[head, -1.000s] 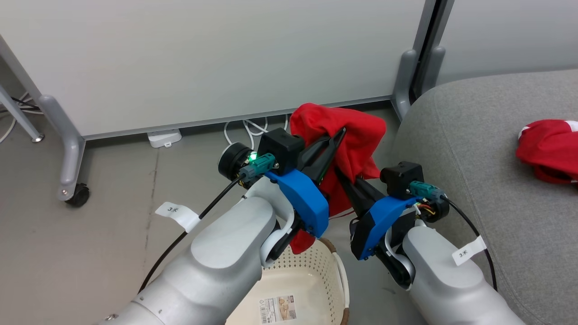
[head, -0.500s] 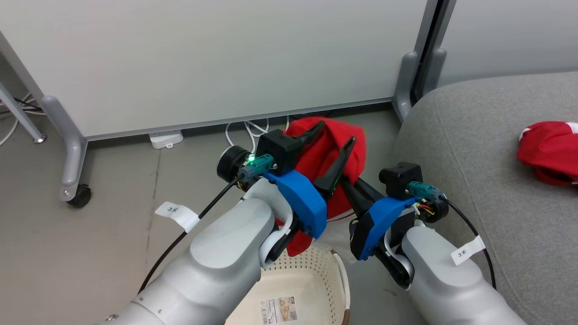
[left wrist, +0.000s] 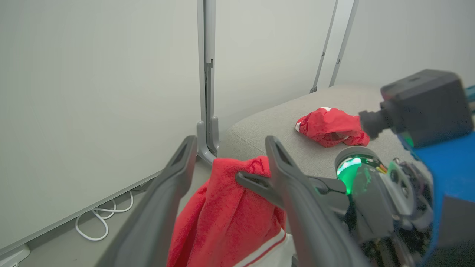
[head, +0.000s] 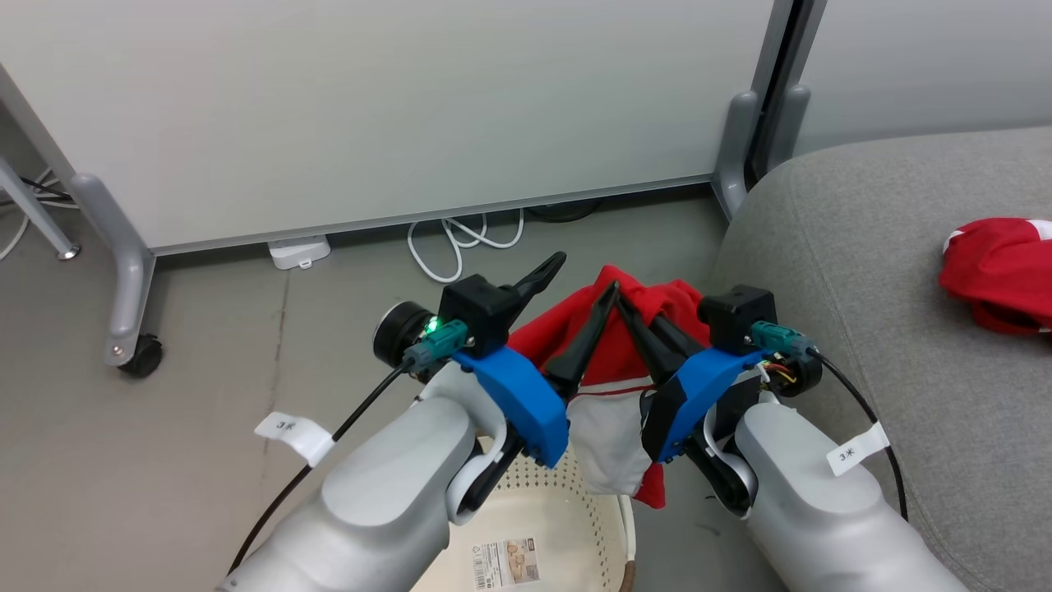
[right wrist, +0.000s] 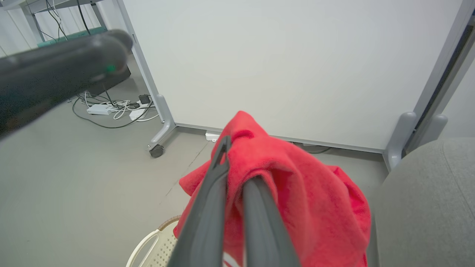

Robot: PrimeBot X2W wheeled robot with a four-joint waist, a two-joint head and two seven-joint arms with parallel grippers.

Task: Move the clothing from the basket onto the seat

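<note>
1. The right gripper (head: 629, 300) is closed on a fold of the red garment (head: 606, 366), which hangs above the basket (head: 534, 501), just beside the seat (head: 863, 288). The pinch looks small, so I think the cloth can slip and fall to the floor.
2. The left gripper (head: 585, 275) stands wide open and grips nothing. The cloth is between its fingers, and one may catch it when the arms part.
3. The white lower part hangs near the basket rim and may drag there.
4. A second garment (head: 998, 271) lies on the seat. The partition foot (head: 735, 140) and the white cables (head: 460, 238) are near, but I judge they are not in the path.
</note>
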